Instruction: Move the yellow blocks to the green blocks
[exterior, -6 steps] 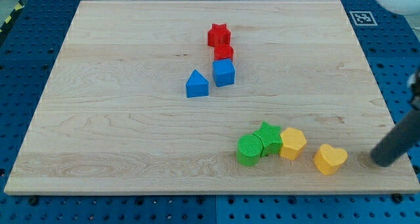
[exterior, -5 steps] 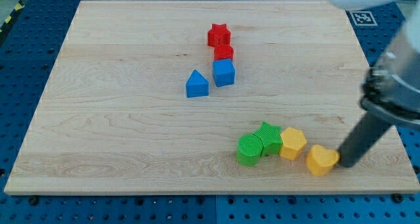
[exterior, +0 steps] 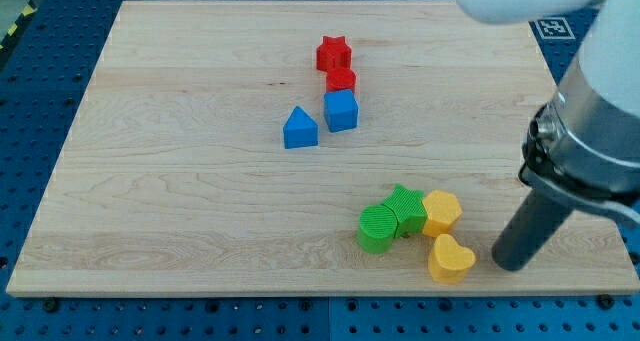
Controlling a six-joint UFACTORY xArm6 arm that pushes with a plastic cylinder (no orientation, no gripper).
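Board on the bench (exterior: 180, 211) at the moment of a push. The yellow heart block (exterior: 450, 258) has been driven towards the view's left and slightly downward over the last half second, and now lies just below the yellow hexagon block (exterior: 441, 212), near the green blocks but apparently not touching them. The hexagon is seen pressed against the green star block (exterior: 405, 209), beside the green round block (exterior: 378, 228). My tip (exterior: 507, 264) is placed just to the heart's right. No hand is fitted, so no open or closed state applies. The task is judged nearly complete; one further leftward nudge appears needed.
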